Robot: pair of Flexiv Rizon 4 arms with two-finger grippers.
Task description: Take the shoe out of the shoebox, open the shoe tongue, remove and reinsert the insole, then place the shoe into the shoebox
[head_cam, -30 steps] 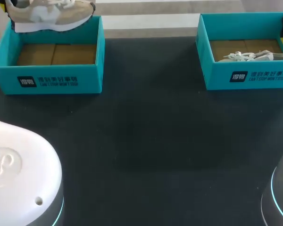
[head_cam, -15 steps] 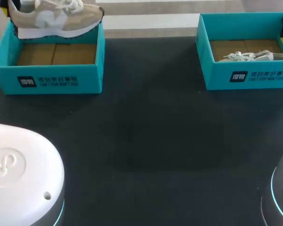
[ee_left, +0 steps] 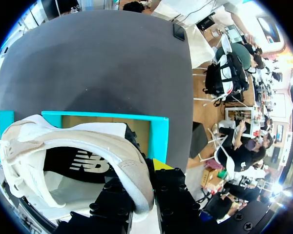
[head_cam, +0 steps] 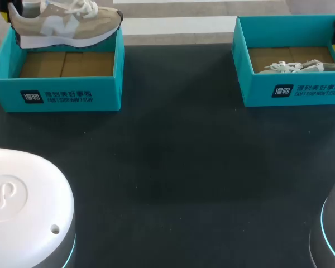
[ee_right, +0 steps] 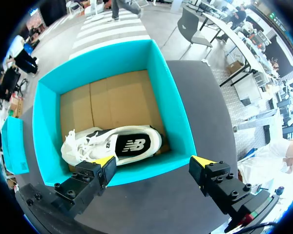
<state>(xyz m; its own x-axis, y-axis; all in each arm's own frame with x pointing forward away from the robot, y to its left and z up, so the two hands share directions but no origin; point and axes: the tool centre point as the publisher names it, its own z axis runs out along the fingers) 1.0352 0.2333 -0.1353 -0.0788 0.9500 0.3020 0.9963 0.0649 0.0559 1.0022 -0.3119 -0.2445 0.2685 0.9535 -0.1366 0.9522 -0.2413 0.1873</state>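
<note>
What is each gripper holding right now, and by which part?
The left gripper holds the beige shoe by its heel collar. The right gripper is open and holds nothing.

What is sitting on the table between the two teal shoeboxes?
Nothing. In the head view, only bare dark table lies between the left shoebox and the right shoebox.

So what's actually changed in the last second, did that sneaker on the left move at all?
Yes, slightly. The beige sneaker, held in the left gripper over the far edge of the left shoebox, has slid a little to the right and come further into the head view. The right shoebox and the white sneaker lying in it stayed where they were.
</note>
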